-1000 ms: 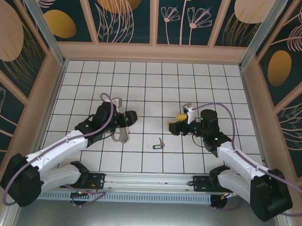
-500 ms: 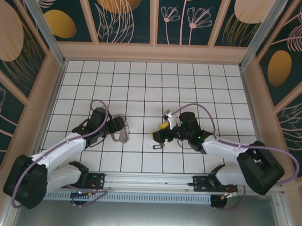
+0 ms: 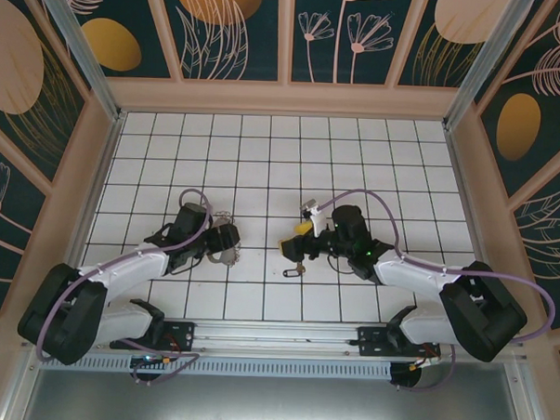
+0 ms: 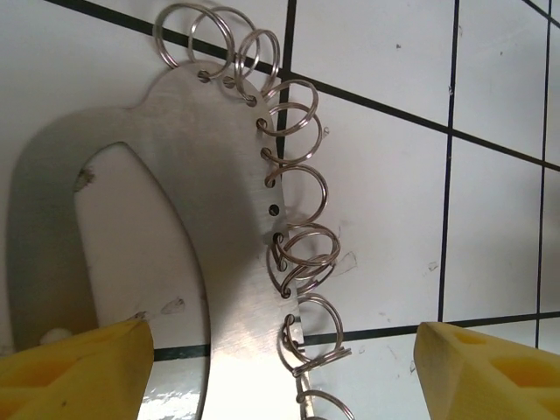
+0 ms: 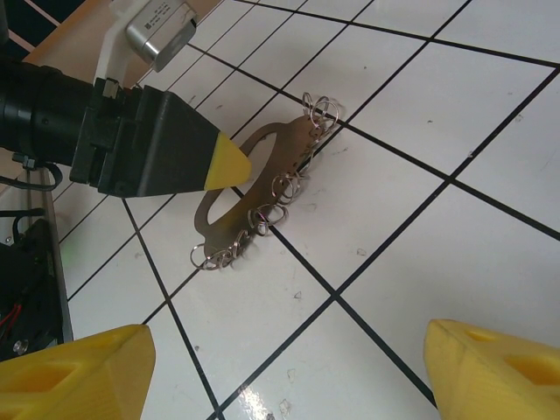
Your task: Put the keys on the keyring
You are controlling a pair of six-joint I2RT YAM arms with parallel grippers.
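Right arm has swung in from the right over the last second; right gripper now is still high up near the tiny silvery metal key with its small dark oval loop; its yellow fingertips are spread wide with nothing between them. The key hasn't moved; it lies flat on the white tiled floor, just in front of the bases, between the two arms. Left gripper has drawn in over the big flat grey metal keyring fringed with small wire rings; its fingers are also spread and straddle the plate without touching it. The keyring is unmoved, well left of the key. My read: only the left approach is done, no grasp yet; the next step is probably the left pinch.
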